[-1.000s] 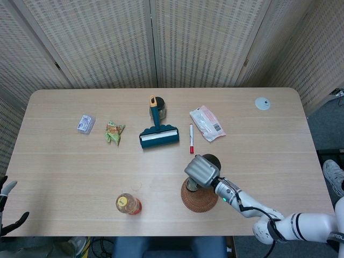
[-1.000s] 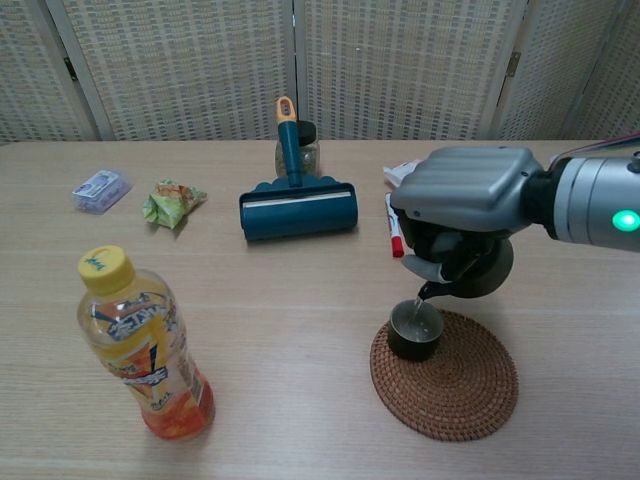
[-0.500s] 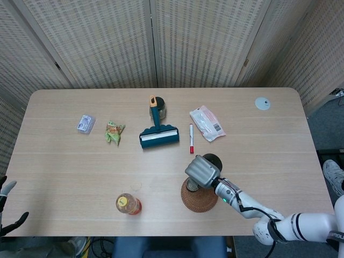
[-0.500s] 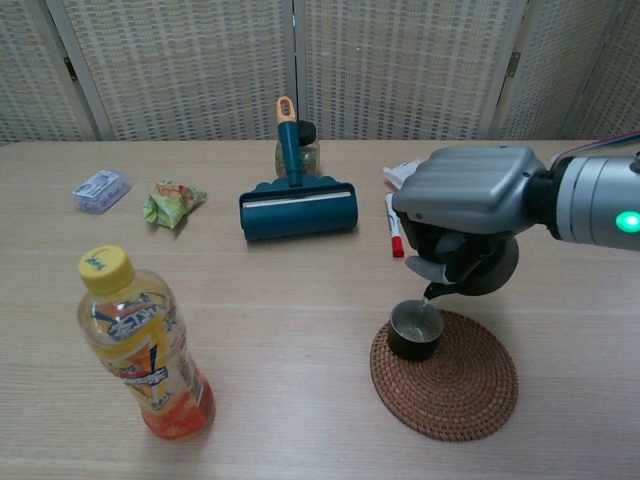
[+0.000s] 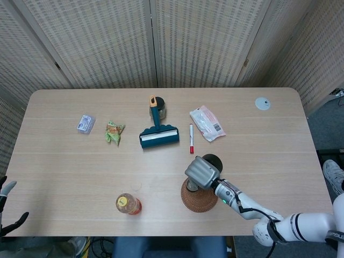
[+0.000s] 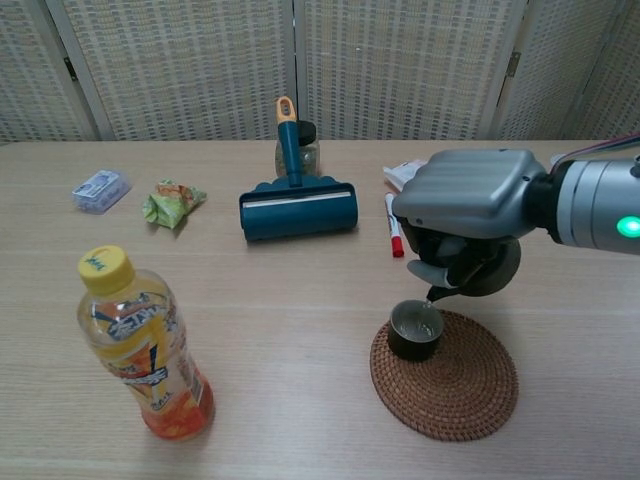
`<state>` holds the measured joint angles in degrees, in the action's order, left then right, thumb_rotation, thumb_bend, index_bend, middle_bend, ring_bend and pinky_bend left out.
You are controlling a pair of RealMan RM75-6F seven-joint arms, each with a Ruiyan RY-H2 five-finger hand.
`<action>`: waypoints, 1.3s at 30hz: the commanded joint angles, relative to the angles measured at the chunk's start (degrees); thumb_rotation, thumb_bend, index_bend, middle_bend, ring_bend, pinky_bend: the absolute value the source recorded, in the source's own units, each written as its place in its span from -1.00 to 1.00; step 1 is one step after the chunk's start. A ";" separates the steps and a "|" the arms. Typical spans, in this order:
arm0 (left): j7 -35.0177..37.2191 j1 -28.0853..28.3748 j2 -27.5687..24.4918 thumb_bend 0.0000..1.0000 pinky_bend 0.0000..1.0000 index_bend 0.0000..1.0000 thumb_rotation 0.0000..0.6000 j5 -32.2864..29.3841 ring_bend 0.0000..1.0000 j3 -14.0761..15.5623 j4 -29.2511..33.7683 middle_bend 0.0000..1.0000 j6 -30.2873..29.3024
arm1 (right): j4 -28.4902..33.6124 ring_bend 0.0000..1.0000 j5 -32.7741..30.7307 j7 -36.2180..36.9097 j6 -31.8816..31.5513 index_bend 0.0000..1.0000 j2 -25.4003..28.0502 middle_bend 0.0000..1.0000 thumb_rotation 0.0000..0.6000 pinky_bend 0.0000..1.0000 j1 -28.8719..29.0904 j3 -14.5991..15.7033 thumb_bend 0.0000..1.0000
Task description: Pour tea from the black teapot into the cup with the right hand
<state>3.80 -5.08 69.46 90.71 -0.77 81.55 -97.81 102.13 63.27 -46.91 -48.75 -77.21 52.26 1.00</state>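
Chest view: the right robot hand (image 6: 470, 215) grips the black teapot (image 6: 487, 270), tilted with its spout just above the cup (image 6: 415, 330) on the woven mat (image 6: 455, 385). The left robot hand (image 5: 8, 207) hangs released off the worktop's (image 5: 64, 166) edge.

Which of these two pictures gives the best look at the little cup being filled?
The chest view: the cup sits in plain sight on the woven mat, its open mouth under the black teapot spout. In the head view, the right hand hides part of it from above.
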 commanded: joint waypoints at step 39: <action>-0.47 -0.03 -0.09 -0.63 -1.00 -0.70 1.00 0.17 -0.84 -0.05 0.34 -0.90 -0.02 | 0.13 0.78 -0.94 -1.15 -1.99 1.00 -1.09 0.93 0.83 0.15 0.95 1.48 0.23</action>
<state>3.31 -5.11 69.38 90.88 -0.82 81.90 -97.82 102.29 62.22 -48.36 -50.70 -78.28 53.32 2.53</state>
